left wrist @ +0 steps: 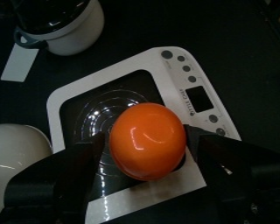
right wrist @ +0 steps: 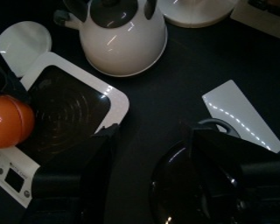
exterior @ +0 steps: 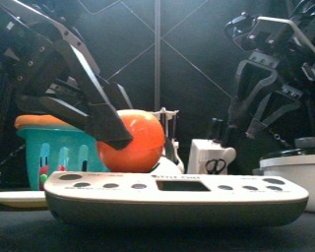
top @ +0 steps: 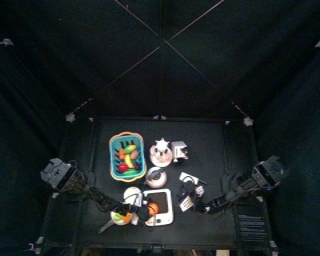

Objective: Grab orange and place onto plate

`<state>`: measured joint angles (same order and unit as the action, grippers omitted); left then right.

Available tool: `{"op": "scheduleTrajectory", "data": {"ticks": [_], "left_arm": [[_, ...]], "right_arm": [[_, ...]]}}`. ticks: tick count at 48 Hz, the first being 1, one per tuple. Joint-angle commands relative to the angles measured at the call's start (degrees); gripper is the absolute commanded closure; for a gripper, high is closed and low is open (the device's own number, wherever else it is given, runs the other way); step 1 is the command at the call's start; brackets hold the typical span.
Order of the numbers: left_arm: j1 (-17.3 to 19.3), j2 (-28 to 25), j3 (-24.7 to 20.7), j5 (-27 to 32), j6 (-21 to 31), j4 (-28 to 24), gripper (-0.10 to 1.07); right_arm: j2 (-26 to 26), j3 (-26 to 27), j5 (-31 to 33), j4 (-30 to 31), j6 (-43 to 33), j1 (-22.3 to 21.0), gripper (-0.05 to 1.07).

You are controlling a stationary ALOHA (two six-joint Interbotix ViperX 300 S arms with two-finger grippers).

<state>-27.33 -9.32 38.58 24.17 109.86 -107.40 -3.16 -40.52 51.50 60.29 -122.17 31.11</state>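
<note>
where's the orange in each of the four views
Top view: the orange is a small dot near the table's front edge, at the left gripper.
Front view: left of centre, behind the white cooktop.
Left wrist view: centre, between the jaws, above the cooktop's dark plate.
Right wrist view: at the picture's left edge, over the cooktop.
Shared landmark: the white cooktop.
</note>
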Motion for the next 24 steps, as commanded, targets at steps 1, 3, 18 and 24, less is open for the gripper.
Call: {"op": "scheduleTrajectory", "data": {"ticks": [1,3,18,24], "left_arm": [[0.2,0.5,-0.9,1.0,-0.1,0.0,-0.03],[0.3,0.4,-0.7,1.0,-0.3,-0.2,-0.01],[0.5,0.5,-0.4,2.3,-0.4,-0.2,0.12],[0.5,2.1,-0.1,4.0,-1.3,0.1,0.12]], "right_arm": [[-0.5,0.8,0.2,0.2,-0.2,-0.1,0.13],[-0.4,0.8,0.1,0.2,-0.2,-0.2,0.13],[-0.3,0.6,0.1,-0.1,-0.2,-0.2,0.13],[-0.3,0.6,0.1,-0.4,-0.2,-0.2,0.13]]}}
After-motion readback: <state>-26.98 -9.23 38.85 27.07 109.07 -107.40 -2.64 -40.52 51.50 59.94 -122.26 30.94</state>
